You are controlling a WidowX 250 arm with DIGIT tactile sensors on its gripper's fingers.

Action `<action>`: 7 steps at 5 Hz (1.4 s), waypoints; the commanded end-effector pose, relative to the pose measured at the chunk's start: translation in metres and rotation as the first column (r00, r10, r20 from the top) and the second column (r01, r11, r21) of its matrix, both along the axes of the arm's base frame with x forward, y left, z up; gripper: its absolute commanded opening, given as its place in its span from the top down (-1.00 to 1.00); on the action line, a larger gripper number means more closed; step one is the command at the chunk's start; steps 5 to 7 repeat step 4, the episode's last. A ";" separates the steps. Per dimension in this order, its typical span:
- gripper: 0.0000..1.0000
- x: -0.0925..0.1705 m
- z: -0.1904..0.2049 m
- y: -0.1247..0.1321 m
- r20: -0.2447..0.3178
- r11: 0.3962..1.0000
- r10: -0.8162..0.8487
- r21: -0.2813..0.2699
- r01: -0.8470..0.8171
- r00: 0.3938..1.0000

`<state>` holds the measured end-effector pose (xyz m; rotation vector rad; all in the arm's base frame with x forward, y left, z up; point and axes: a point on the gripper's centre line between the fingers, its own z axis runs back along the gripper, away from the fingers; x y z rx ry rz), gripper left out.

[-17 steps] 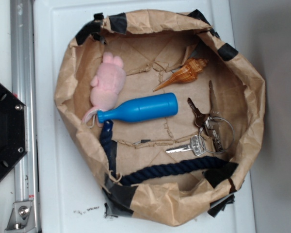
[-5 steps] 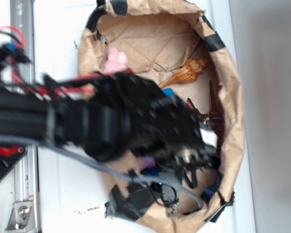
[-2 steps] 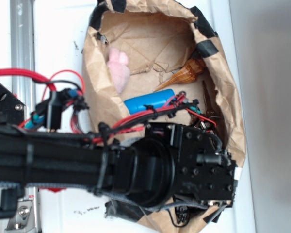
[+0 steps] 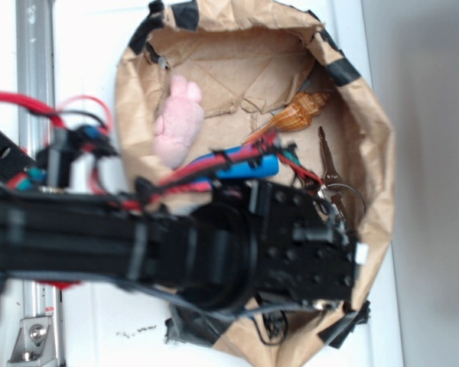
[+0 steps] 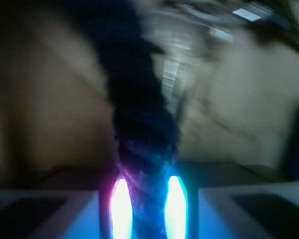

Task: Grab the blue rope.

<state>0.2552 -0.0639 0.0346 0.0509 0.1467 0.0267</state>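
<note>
In the wrist view the blue rope, dark navy and twisted, runs from the top of the frame down between my two fingers. The gripper is shut on it, with both glowing pads pressed against its sides. The view is blurred. In the exterior view my black arm covers the front half of the paper bag. It hides both the rope and the gripper's fingers there.
In the bag lie a bright blue bottle, a pink plush toy, a brown shell and keys on a ring. Black tape patches sit on the bag rim. A metal rail runs along the left.
My arm has swung in over the bag and come down on the rope at the front. In the last half second the bag has shifted and widened to the left.
</note>
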 end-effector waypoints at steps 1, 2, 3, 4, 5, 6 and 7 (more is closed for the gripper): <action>1.00 -0.020 0.094 0.071 0.146 0.959 0.282 0.000 -0.285 0.948; 1.00 -0.015 0.119 0.069 0.188 0.957 0.284 -0.002 -0.289 0.940; 1.00 -0.012 0.131 0.060 0.235 0.950 0.303 0.001 -0.312 0.924; 1.00 -0.009 0.133 0.056 0.248 0.951 0.287 0.040 -0.305 0.925; 1.00 -0.009 0.133 0.056 0.248 0.951 0.287 0.040 -0.305 0.925; 1.00 -0.009 0.133 0.056 0.248 0.951 0.287 0.040 -0.305 0.925; 1.00 -0.009 0.133 0.056 0.248 0.951 0.287 0.040 -0.305 0.925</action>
